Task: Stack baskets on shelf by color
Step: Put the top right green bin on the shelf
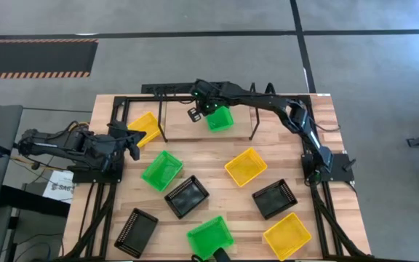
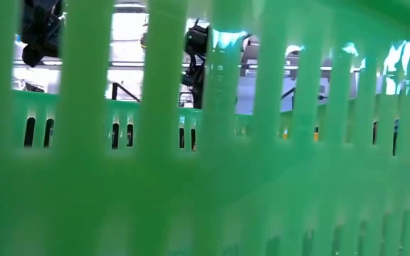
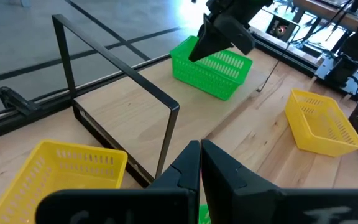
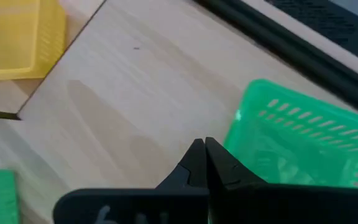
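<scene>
Presently, on the tabletop point(image 1: 217, 164): the shelf point(image 1: 180, 120), a black tube rack on a pale board, stands along the far edge. On its board sits one green basket point(image 1: 220, 118), right of centre. A yellow basket point(image 1: 145, 127) lies at the shelf's left end, just clear of the board's edge. The right gripper point(image 1: 195, 113) hangs above the board just beside the green basket's left side, fingers pressed together and holding nothing. The left gripper point(image 1: 134, 138) rests near the table's left edge, next to the yellow basket, its fingers likewise closed and empty. Loose stock on the open table: a second green basket point(image 1: 161, 170) left of centre; a black basket point(image 1: 187, 196) just beside it toward the near edge; a second yellow basket point(image 1: 246, 167) at centre right; another black basket point(image 1: 274, 199) near the right edge; a third yellow basket point(image 1: 287, 236) at the near right corner; a third black basket point(image 1: 136, 232) at the near left; and a third green basket point(image 1: 210, 236) at the near edge, filling the low view.
</scene>
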Motion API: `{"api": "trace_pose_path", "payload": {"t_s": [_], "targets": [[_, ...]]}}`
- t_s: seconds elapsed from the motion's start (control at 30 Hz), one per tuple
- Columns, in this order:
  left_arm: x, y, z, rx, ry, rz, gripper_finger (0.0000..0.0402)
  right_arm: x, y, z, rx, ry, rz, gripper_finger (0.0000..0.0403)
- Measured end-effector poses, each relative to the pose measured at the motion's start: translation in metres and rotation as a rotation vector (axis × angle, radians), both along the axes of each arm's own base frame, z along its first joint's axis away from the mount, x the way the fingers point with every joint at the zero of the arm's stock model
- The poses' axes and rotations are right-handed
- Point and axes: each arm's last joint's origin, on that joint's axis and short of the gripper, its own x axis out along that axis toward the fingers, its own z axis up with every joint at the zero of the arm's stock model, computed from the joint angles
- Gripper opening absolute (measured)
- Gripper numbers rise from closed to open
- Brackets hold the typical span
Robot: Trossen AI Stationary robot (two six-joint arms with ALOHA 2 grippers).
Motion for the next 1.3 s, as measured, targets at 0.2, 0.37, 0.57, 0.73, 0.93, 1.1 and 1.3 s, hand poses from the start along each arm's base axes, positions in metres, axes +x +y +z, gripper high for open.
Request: {"api": "trace_pose_path", "payload": {"t_s": [0.2,0.37,0.57,0.73,0.93,1.1,1.3], "targets": [[0.000,0.000,0.000,0.000,0.000,0.000,0.0000,0.004,0.004,0.001,-0.002,-0.023,0.030,0.0001],[0.000,0.000,0.000,0.002,-0.001,0.004,0.0000,0.008,0.012,0.002,0.001,-0.030,0.078,0.0000],[0.000,0.000,0.000,0.003,-0.002,0.006,0.0000,0.008,0.014,0.001,-0.004,-0.023,0.104,0.0000],[0.000,0.000,0.000,0.003,-0.002,0.006,0.0000,0.007,0.014,0.001,-0.005,-0.013,0.108,0.0000],[0.000,0.000,0.000,0.002,-0.003,0.007,0.0000,0.006,0.010,-0.014,0.005,0.056,0.094,0.0000],[0.000,0.000,0.000,-0.006,-0.012,0.010,0.0000,0.009,0.011,-0.036,0.025,0.132,0.105,0.0000],[0.000,0.000,0.000,-0.010,-0.015,0.012,0.0000,0.008,0.005,-0.038,0.005,0.139,0.088,0.0000]]}}
